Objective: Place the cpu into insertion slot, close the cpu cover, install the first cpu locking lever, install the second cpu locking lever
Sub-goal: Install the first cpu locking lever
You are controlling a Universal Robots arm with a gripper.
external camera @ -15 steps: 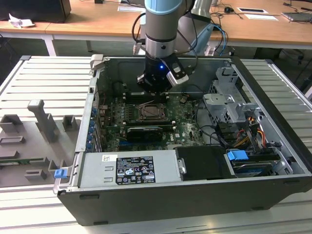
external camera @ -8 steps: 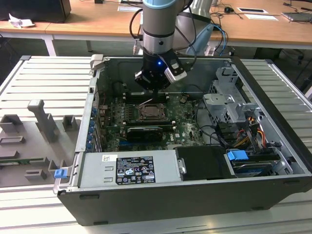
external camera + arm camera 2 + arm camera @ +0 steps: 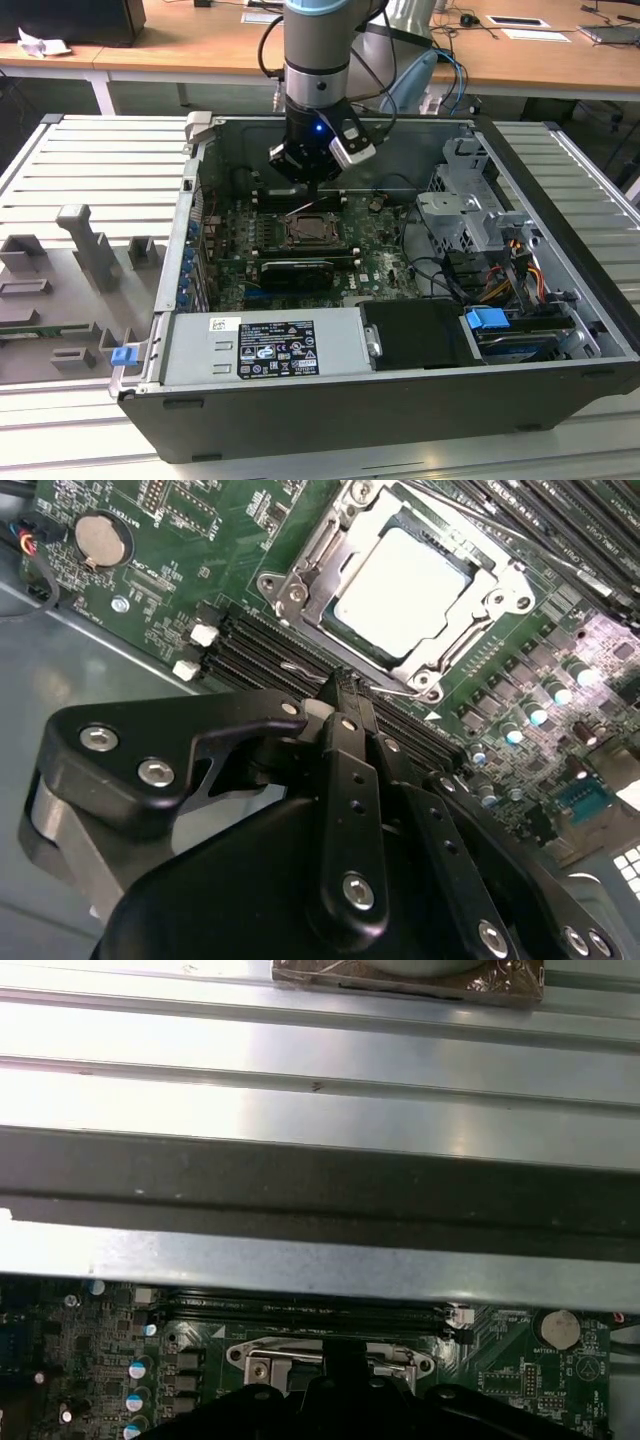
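1. Fingers [image 3: 347,735] of the gripper [image 3: 348,685] are drawn together with nothing visibly caught between them. In the second wrist view their tips sit just beside the near edge of the insertion slot [image 3: 292,588].
2. Under everything is a slatted table [image 3: 60,170] of grey metal, and the open computer case [image 3: 350,425] lies on it.
3. Reaching down into the case from above is the arm [image 3: 316,50]. Its gripper [image 3: 308,190] hangs over the insertion slot [image 3: 312,232].
4. Along the case's near wall in the exterior view sits a grey power supply [image 3: 260,345].
5. Across the case floor spreads the green circuit board [image 3: 200,540].
6. Long black memory slots [image 3: 250,650] run beneath the fingers, beside the socket.
7. Flat on the socket lies the cpu cover [image 3: 490,585], a silvery frame.
8. Seated in the socket is the cpu [image 3: 405,585], its pale metal top showing through the cover's opening.
9. Near a board corner sits a round coin battery [image 3: 103,540], well apart from the socket.
10. Along the socket edge nearest the fingertips runs a thin wire lever [image 3: 395,688]. I cannot tell whether it is latched or whether the fingers touch it.
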